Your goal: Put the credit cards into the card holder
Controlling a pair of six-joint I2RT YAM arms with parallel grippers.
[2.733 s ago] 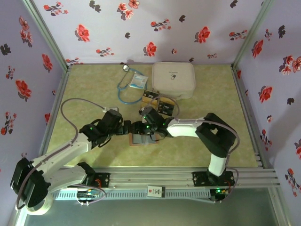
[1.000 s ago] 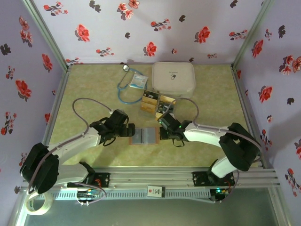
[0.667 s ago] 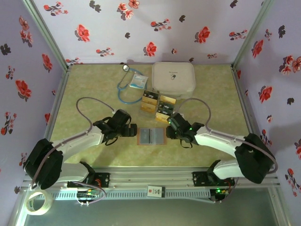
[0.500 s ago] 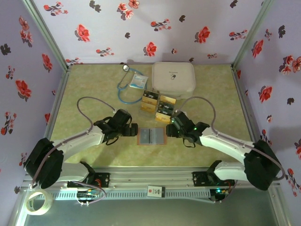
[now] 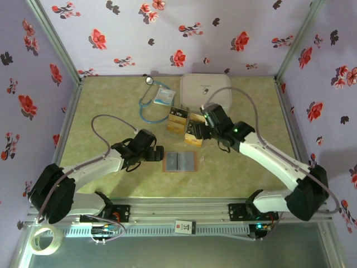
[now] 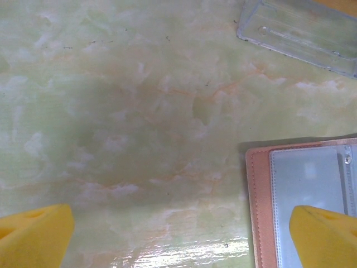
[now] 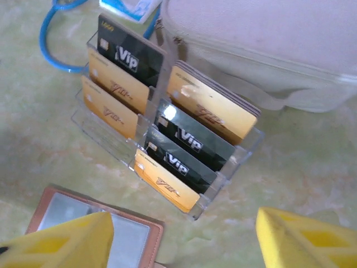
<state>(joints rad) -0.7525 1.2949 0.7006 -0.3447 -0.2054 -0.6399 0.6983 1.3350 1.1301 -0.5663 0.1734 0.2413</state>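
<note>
The credit cards (image 7: 177,163), black and gold, stand in two rows in a clear tiered stand (image 5: 187,125). The pinkish-brown card holder (image 5: 179,161) lies open and flat in front of the stand, its greyish clear pockets up. My right gripper (image 5: 199,134) hovers over the stand's near right corner, open, with nothing between its yellow fingers (image 7: 305,241). The holder's corner (image 7: 136,239) shows at the lower left there. My left gripper (image 5: 159,155) rests low at the holder's left edge (image 6: 257,207), wide open and empty; one fingertip (image 6: 326,234) overlaps the pocket.
A large white rounded case (image 5: 205,91) stands right behind the stand. A blue stethoscope (image 5: 148,105) and a white-blue packet (image 5: 164,96) lie at the back left. Flowered walls close in the green marbled table (image 5: 106,106).
My right gripper has opened and swung up and back from the holder's right side to the card stand. The holder slid slightly right. The left arm has barely moved.
</note>
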